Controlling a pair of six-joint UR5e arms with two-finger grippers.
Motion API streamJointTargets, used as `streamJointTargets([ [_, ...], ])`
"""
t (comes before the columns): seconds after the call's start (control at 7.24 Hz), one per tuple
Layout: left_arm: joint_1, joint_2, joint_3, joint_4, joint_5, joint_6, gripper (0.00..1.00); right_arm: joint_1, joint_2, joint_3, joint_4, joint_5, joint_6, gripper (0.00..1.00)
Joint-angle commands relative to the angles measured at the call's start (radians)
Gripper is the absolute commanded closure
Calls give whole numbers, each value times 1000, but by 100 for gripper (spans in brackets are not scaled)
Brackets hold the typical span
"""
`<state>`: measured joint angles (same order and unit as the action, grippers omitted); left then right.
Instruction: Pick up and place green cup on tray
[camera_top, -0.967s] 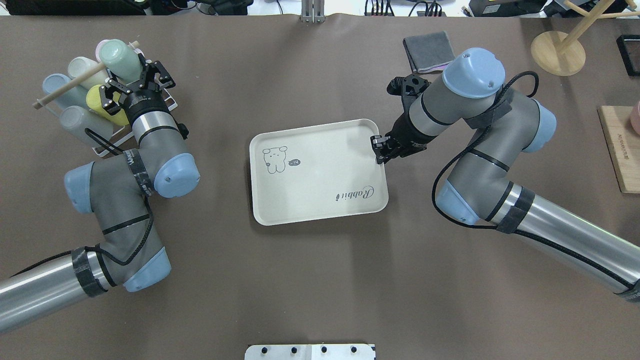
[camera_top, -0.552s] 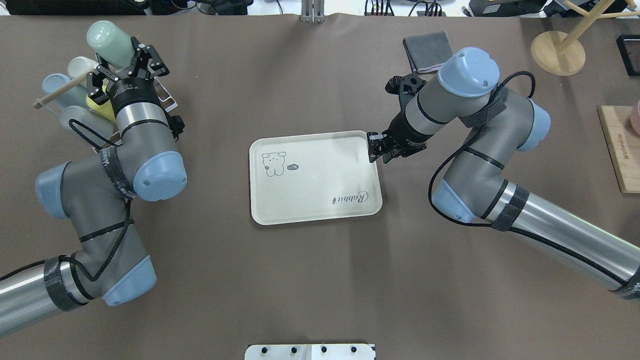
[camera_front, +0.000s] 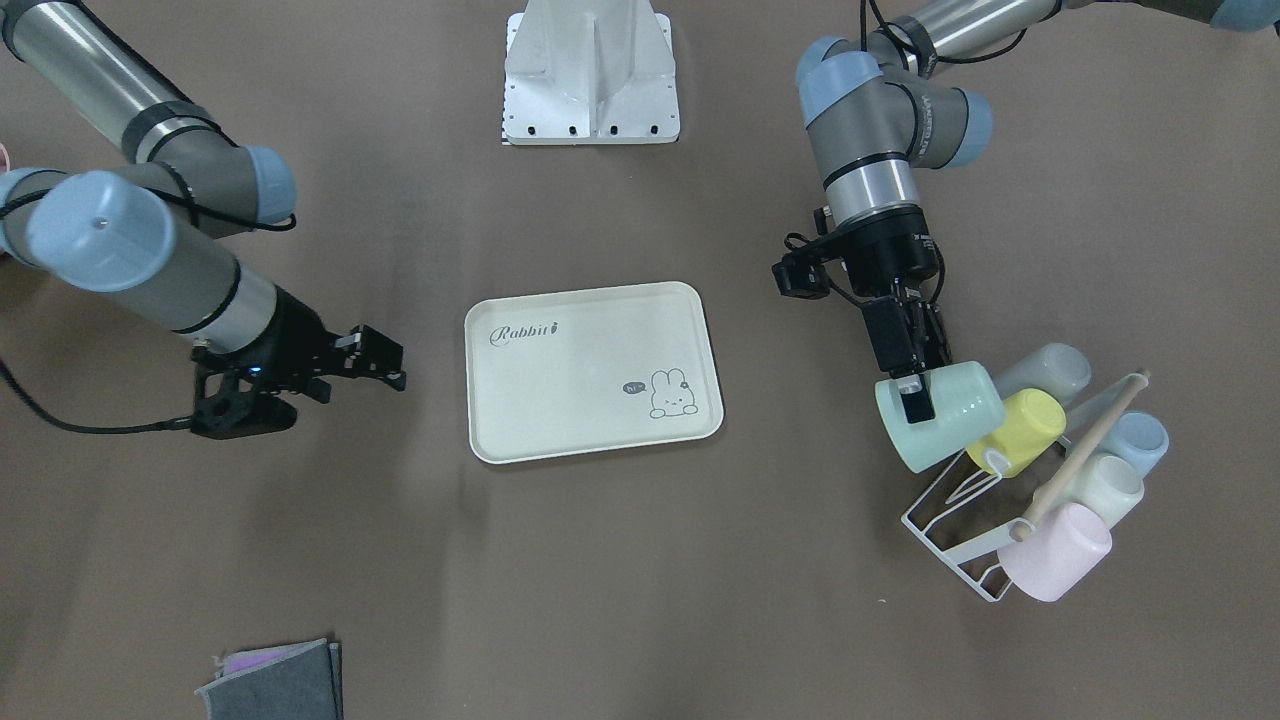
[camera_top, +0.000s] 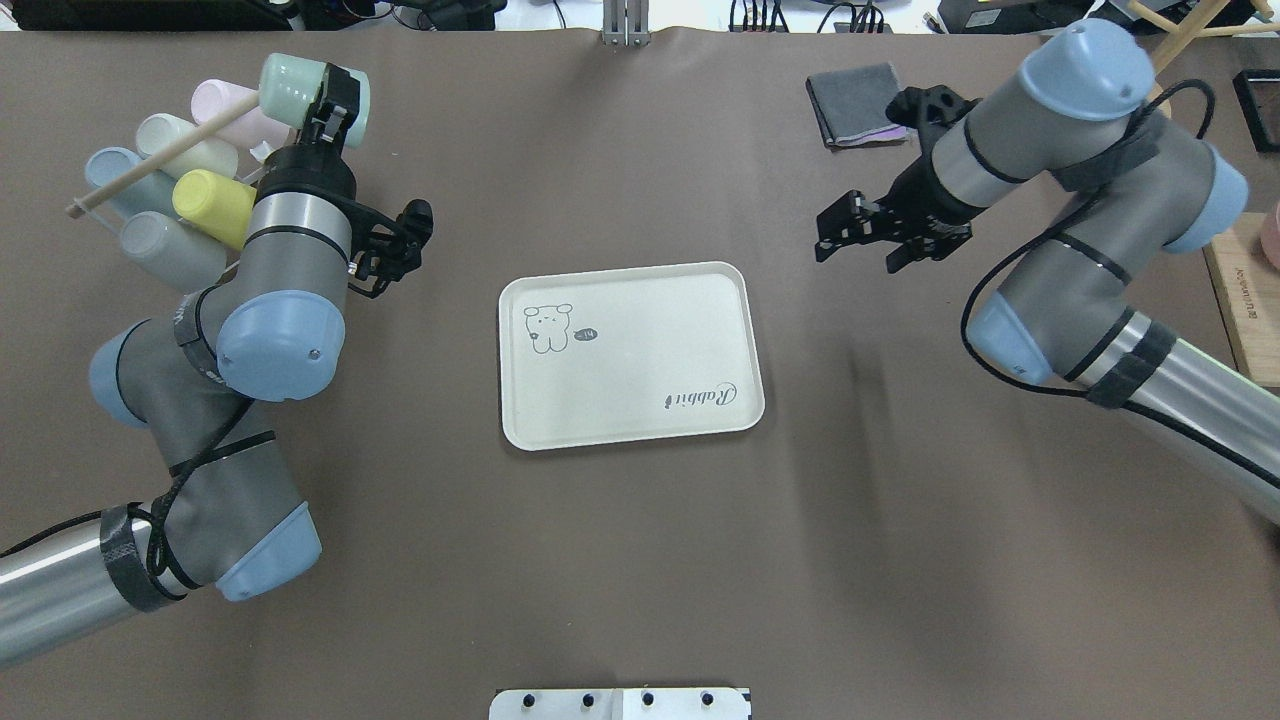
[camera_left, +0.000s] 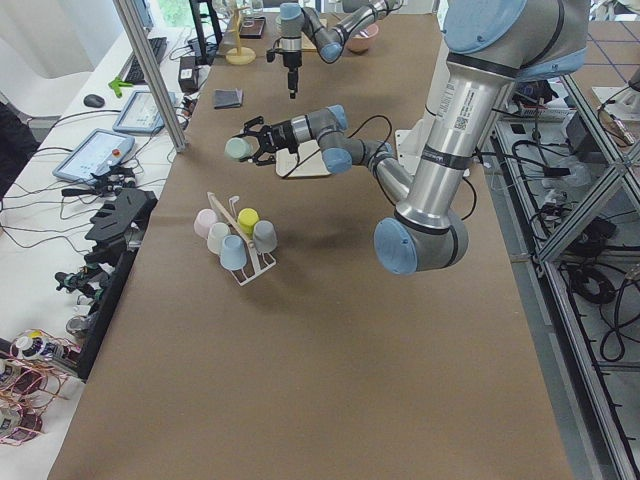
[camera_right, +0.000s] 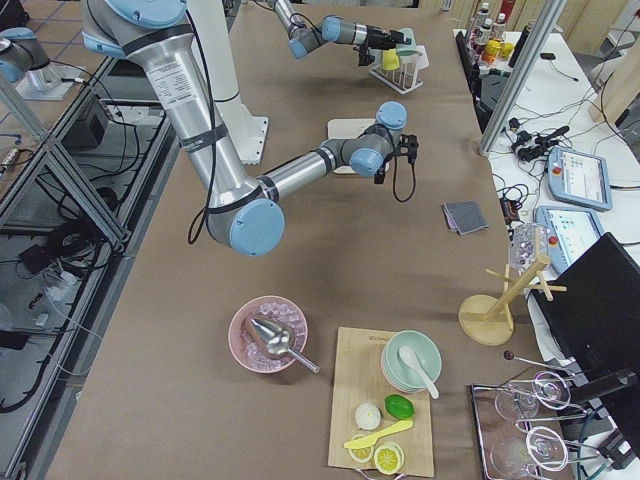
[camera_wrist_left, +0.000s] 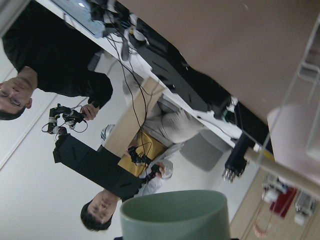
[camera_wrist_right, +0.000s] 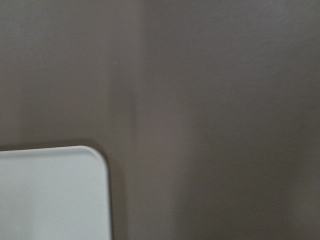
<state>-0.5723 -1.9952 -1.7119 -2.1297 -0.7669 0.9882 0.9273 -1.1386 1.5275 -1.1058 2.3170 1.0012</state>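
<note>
**Green cup in the air near the rack, tray in the middle of the worktop**

The worktop (camera_top: 640, 560) is covered from edge to edge with a matte brown sheet. At its far left corner, taken from the robot's side, stands a white wire rack (camera_front: 950, 525). It carries a yellow cup (camera_top: 210, 200), a pink cup (camera_front: 1060, 550) and some pale ones, all lying on their sides, with a wooden rod (camera_top: 140, 177) across them.

The left gripper (camera_top: 335, 100) is closed on the green cup (camera_top: 290, 80). It holds the cup sideways in the air near the rack, well apart from the tray (camera_top: 640, 340).

The tray lies flat in the middle of the worktop. The right gripper (camera_front: 395, 362) hovers beyond the tray's far right corner with its fingers apart, holding nothing and not touching the tray.

A folded grey cloth (camera_top: 858, 103) lies near the far edge, and a wooden board (camera_top: 1240, 300) lies at the right edge.

Beyond the far edge there are cables and dark devices. A side bench with tablets (camera_right: 575, 175) runs along that edge. The left wrist view shows a person in black (camera_wrist_left: 55, 60) past the cup's mouth.
</note>
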Motion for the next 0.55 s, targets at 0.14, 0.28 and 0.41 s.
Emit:
streamJointTargets([
  [0.14,-9,-88,66,-215,-450,-554,97,204,-162,-4,-41,12,-354,0],
  [0.28,-9,-123,124,-321,-568,-779,97,270,-190,-3,-115,13,-509,0],
  [0.41,-8,-140,190,-432,-654,-979,96,328,-207,3,-220,13,-650,0],
])
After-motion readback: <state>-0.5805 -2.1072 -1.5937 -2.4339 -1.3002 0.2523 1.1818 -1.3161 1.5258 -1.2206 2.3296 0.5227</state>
